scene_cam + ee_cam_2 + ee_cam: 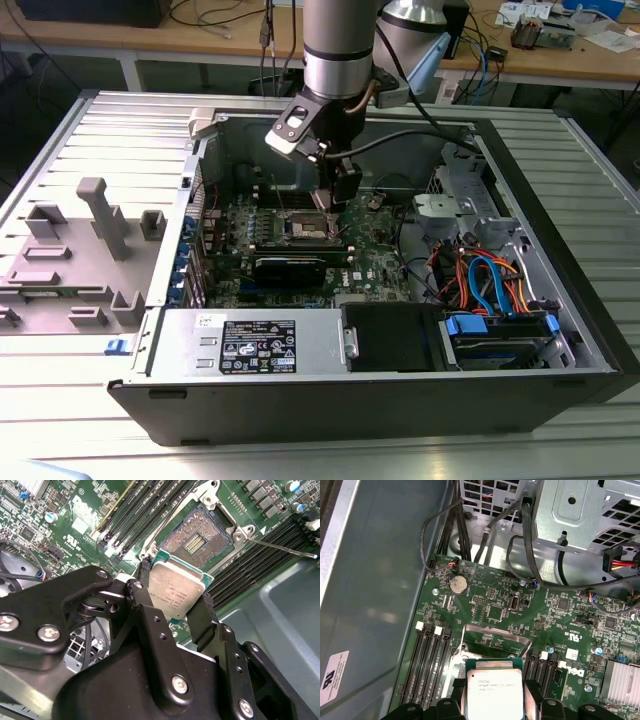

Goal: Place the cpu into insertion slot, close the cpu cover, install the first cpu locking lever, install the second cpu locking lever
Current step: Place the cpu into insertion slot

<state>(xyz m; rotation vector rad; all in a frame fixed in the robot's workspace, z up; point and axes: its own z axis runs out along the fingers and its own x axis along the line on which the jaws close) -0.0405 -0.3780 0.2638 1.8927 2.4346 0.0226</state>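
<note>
Pincer (173, 588) clamps cpu (177, 594) — seemingly level.

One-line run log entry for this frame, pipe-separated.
gripper: shut on cpu | cpu: held near insertion slot, not seated | insertion slot: empty | cpu cover: open

Nothing really readable here — faint grey print on the cpu (494, 692) lid, a black-and-white label (258, 346) on the silver box (190, 340) at the case's near side, a white sticker (333, 672) on the case wall (380, 580) — all illegible.
</note>
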